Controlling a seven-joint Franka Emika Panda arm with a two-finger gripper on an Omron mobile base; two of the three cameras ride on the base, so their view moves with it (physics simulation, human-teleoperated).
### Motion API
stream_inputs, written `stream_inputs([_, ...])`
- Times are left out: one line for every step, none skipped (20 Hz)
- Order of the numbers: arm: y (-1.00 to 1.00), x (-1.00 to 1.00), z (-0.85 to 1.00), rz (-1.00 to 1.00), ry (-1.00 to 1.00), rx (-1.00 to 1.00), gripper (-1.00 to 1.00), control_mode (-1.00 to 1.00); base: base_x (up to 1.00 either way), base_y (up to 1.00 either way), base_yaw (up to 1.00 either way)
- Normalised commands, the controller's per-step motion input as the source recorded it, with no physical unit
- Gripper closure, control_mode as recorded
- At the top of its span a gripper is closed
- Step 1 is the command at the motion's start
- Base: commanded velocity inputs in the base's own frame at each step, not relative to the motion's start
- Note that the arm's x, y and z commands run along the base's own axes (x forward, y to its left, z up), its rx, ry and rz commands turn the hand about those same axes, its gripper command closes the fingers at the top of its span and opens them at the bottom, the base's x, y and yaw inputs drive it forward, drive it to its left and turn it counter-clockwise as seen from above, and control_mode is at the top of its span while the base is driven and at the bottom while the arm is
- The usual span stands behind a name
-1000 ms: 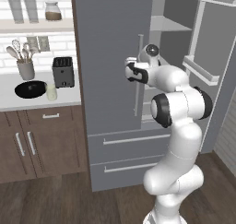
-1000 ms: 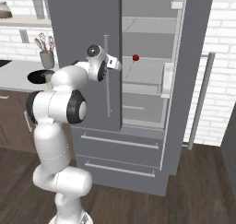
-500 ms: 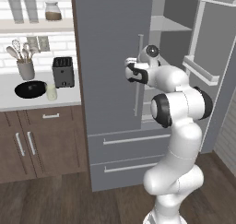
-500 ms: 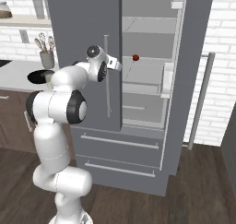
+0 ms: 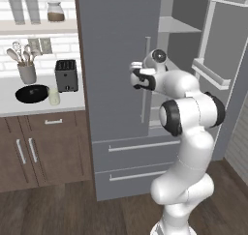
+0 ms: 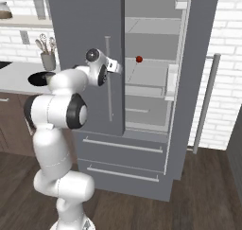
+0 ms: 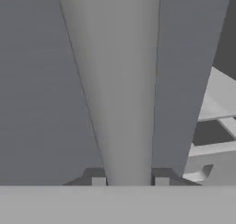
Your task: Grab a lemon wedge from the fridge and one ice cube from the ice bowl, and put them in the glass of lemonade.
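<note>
Gripping smooth cylindrical handle [image 7: 122,94] (apparently)

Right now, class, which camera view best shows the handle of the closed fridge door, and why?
The hand view: the handle runs up the frame between the gripper fingertips. In the left base view the arm partly covers the handle. The right base view shows the handle partly hidden too, and thin, on the fridge.

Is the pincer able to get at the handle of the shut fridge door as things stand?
Likely yes: in the hand view the handle runs straight between the tips of the pincer, which seem to touch both its sides. Nothing is in the way.
</note>
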Motion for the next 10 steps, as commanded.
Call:
stream_inputs([0.66, -0.17, 0.16, 0.0, -0.09, 0.0, 1.0, -1.0, 0.0, 0.0, 0.0])
stream_inputs([0.69, -0.19, 0.19, 0.0, -0.09, 0.0, 1.0, -1.0, 0.0, 0.0, 0.0])
stream_inputs([0.69, -0.25, 0.24, 0.0, -0.08, 0.0, 1.0, -1.0, 0.0, 0.0, 0.0])
stream_inputs([0.65, -0.31, 0.29, 0.0, -0.07, 0.0, 1.0, -1.0, 0.0, 0.0, 0.0])
stream_inputs([0.65, -0.42, 0.41, 0.0, -0.05, 0.0, 1.0, -1.0, 0.0, 0.0, 0.0])
stream_inputs([0.64, -0.42, 0.48, 0.0, -0.03, 0.0, 1.0, -1.0, 0.0, 0.0, 0.0])
stream_inputs([0.46, -0.71, 0.59, 0.0, -0.05, 0.0, 1.0, -1.0, 0.0, 0.0, 0.0])
stream_inputs([0.57, -0.63, 0.72, 0.0, -0.02, 0.0, 1.0, -1.0, 0.0, 0.0, 0.0])
stream_inputs([0.64, -0.64, 0.85, 0.0, 0.0, 0.0, 1.0, -1.0, 0.0, 0.0, 0.0])
stream_inputs([0.54, -0.69, 0.84, 0.0, 0.0, 0.0, 1.0, -1.0, 0.0, 0.0, 0.0])
